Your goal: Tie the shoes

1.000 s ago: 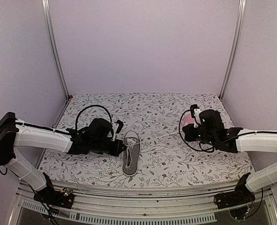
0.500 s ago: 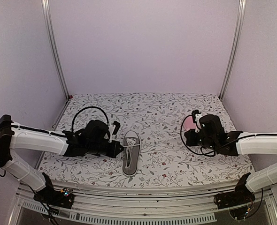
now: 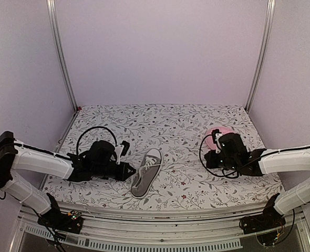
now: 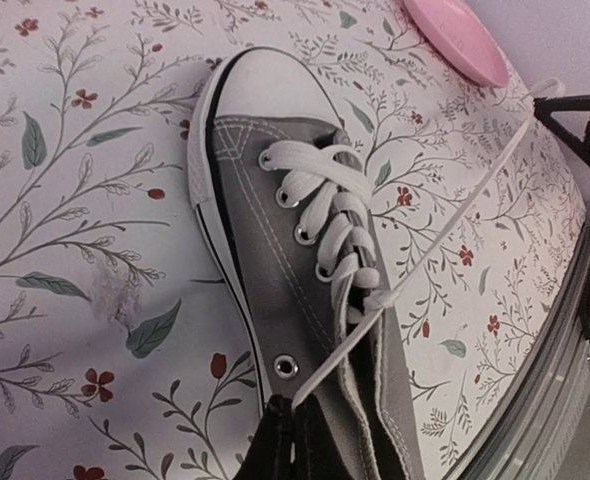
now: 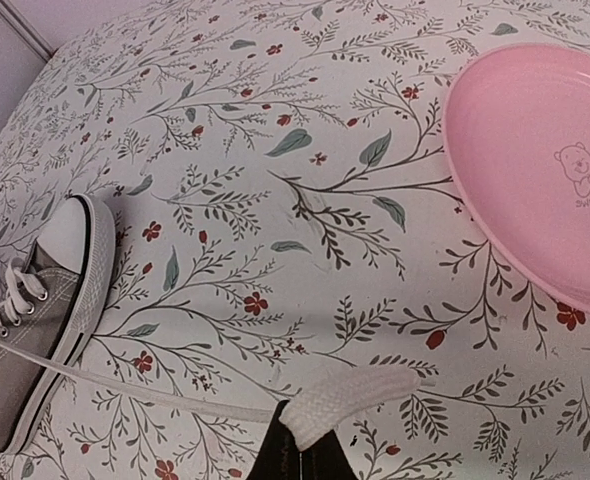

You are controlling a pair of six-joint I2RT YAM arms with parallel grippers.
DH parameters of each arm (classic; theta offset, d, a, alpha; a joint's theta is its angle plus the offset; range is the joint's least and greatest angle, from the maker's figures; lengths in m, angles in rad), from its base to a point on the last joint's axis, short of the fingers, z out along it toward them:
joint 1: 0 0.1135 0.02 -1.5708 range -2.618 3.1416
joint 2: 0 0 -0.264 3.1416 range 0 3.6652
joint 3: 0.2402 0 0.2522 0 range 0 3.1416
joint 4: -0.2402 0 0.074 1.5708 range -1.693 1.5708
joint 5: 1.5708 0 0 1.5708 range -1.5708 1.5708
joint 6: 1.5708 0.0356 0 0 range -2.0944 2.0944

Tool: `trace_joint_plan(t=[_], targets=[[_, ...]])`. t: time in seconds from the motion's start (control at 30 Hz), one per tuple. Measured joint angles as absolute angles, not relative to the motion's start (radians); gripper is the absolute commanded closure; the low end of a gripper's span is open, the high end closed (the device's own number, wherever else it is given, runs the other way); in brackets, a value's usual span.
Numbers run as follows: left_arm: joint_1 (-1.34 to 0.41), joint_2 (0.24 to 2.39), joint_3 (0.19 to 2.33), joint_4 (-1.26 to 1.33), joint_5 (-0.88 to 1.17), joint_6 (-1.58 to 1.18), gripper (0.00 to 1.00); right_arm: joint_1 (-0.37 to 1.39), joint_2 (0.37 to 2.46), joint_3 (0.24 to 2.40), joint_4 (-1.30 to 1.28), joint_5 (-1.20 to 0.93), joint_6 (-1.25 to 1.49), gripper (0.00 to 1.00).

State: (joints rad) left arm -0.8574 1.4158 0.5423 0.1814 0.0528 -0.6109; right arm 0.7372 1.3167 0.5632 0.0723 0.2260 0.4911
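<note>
The grey canvas sneaker [image 3: 146, 172] with white laces lies tilted on the floral table, toe pointing away and slightly right. It also shows in the left wrist view [image 4: 295, 230] and at the left edge of the right wrist view [image 5: 35, 320]. My left gripper [image 3: 124, 170] sits at the shoe's left side, shut [image 4: 293, 435] on one white lace strand [image 4: 335, 355] near the ankle opening. My right gripper [image 3: 210, 157] is well right of the shoe, shut [image 5: 305, 445] on the other lace end [image 5: 350, 395]. That lace stretches taut across the table to the shoe.
A pink round plate [image 3: 220, 131] lies just behind the right gripper, also in the right wrist view [image 5: 545, 170] and the left wrist view [image 4: 455, 35]. The table's front edge [image 3: 155, 207] runs close below the shoe's heel.
The shoe has swung from straight to tilted, toe now pointing away and slightly right. My left gripper has pulled back to the left with its lace. My right gripper has shifted slightly, uncovering more of the plate.
</note>
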Motion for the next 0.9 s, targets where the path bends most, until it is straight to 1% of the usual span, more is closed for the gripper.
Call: trace_joint_plan(t=[0.37,0.57,0.9], targets=[[-0.846,1.561,0.521,0.36,0.17,-0.616,1.0,0.72,1.377,0.526,0.107,0.194,0.535,0.98],[-0.873,1.65,0.56,0.433,0.202,-0.633,1.0,0.71,1.376,0.526,0.126,0.179,0.534,0.98],[-0.927,1.67,0.583,0.464,0.201,-0.704,1.0,0.704,1.382,0.526,0.133,0.179,0.529,0.98]])
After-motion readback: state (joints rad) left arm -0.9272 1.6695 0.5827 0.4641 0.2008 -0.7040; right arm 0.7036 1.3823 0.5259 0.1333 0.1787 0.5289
